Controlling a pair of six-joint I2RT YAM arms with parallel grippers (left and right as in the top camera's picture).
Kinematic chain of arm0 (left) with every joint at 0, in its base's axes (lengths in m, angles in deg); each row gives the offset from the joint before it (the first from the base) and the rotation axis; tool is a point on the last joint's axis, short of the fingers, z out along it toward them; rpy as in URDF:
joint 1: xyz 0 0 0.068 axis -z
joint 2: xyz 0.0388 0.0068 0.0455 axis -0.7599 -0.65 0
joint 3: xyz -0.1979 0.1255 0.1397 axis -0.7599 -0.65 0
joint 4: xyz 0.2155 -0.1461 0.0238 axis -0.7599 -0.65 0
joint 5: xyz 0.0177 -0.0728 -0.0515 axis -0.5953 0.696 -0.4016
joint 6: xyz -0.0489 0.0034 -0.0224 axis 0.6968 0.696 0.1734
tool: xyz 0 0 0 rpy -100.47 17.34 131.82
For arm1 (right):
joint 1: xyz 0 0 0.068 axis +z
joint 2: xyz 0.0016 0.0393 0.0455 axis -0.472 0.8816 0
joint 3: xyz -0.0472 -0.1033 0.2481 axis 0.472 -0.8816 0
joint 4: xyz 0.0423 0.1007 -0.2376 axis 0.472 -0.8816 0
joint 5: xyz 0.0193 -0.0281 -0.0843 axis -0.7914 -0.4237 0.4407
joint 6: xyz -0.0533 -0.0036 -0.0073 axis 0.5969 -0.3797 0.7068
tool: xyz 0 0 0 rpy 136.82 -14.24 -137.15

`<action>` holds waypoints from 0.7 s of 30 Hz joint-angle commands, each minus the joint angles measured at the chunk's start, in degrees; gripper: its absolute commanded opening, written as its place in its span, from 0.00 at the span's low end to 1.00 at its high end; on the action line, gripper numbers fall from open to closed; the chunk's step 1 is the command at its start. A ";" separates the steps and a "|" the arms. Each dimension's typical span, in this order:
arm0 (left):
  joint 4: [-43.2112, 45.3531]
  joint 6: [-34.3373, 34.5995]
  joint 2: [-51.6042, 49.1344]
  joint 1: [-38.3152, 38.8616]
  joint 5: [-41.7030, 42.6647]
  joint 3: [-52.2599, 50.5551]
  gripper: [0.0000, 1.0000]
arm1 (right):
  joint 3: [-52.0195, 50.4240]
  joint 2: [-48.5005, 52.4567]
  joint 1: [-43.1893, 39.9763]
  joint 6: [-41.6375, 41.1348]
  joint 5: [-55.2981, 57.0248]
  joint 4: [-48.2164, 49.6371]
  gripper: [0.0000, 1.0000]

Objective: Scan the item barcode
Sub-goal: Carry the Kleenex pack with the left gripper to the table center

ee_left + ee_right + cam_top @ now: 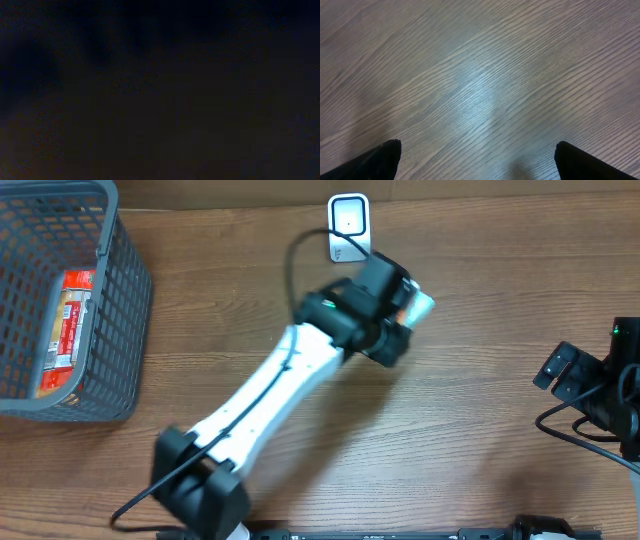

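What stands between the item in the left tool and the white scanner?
Nothing visible does. The small white item in the left tool sits close beside the white upright scanner, only the tool's own body between.

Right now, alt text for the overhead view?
The left gripper holds a pale item near the white scanner at the far edge of the table. A grey basket with a red packet sits at left; the right gripper is at far right.

Two arms (270, 395) (600, 385), one basket (128, 305), one scanner (349, 222)
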 commanded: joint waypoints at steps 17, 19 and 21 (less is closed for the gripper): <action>11.89 8.55 -11.67 12.09 -4.90 -5.49 0.40 | 1.09 -0.17 -0.28 -0.22 0.37 0.31 1.00; 11.96 8.52 -12.22 12.41 -4.90 -5.49 0.43 | 1.09 -0.17 -0.28 -0.24 0.37 0.31 1.00; 11.89 8.55 -12.66 12.50 -4.68 -5.49 0.44 | 1.09 -0.17 -0.28 -0.24 0.37 0.31 1.00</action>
